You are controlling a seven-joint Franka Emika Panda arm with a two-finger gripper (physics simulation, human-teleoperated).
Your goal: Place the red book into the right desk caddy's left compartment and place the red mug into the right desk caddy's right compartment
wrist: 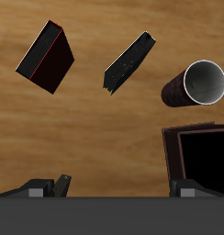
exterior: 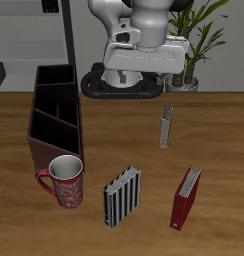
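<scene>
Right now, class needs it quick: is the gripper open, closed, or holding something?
Gripper: open, fingers wide apart, holding nothing, above the table with the red book and red mug untouched.

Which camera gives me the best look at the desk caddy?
The exterior view: the whole caddy shows there, with its dividers, sloping walls and the red mug beside its near end. The wrist view catches only one dark end of it, cut off by the frame.

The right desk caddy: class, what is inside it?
The right desk caddy holds only its dividers, as far as its dark compartments show. The red mug stands outside, by its front end. Compartment floors stay hidden by shadow.
</scene>
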